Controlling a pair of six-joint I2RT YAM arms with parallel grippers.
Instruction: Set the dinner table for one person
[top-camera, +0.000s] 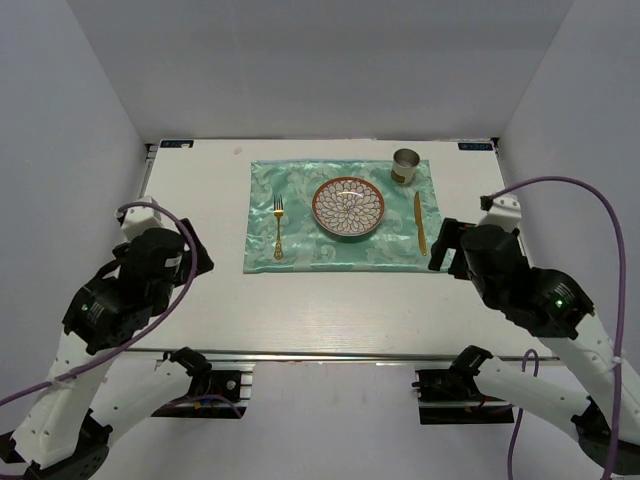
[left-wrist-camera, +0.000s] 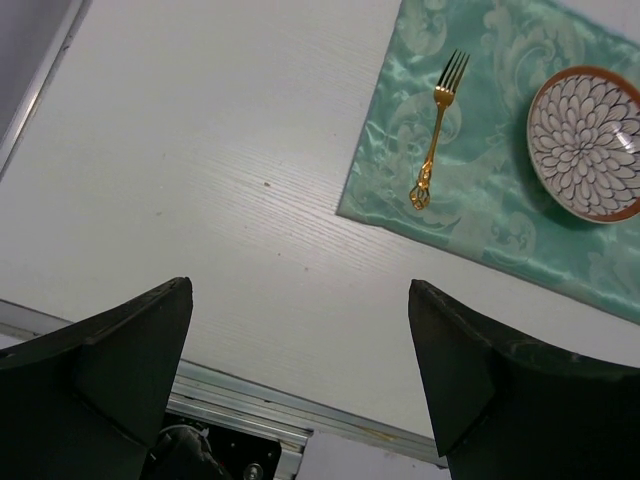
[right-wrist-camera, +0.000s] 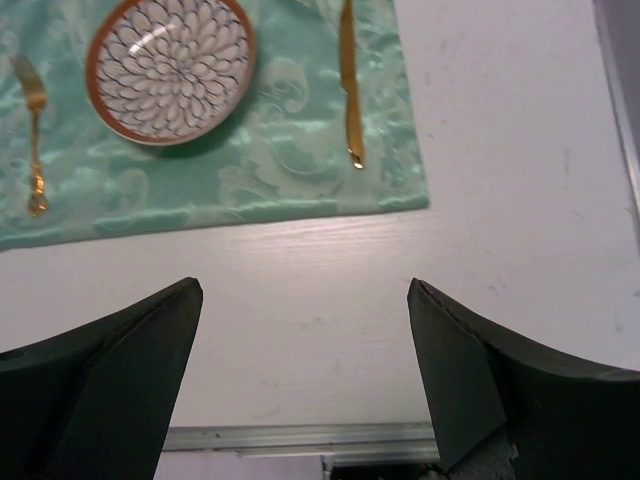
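— Nearest first?
— Silver rail (top-camera: 330, 355) along the near edge of the dinner table (top-camera: 220, 310), a white tabletop with faint wood grain.
— And the tools?
— Left gripper (left-wrist-camera: 300, 300) over bare white tabletop at the near left, released, jaws spread wide, grasping nothing. Right gripper (right-wrist-camera: 300, 295) at the near right, just beside the near right corner of the green patterned mat (top-camera: 300, 250), likewise released and wide, nothing held.
— Further on?
— Mat lying flat in the middle of the table. On its left part, a gold fork (top-camera: 279, 226), tines to the far side. At the centre, a shallow round plate (top-camera: 348, 207), orange-brown rim, white with a dark petal pattern, the whole face of it showing. Right of that, a gold knife (top-camera: 420, 222), lengthwise near to far, apart from the plate.
— Farthest?
— Small metal cup (top-camera: 404, 166), upright at the far right corner of the mat, just beyond the knife's far end. Inside of it too small to make out.
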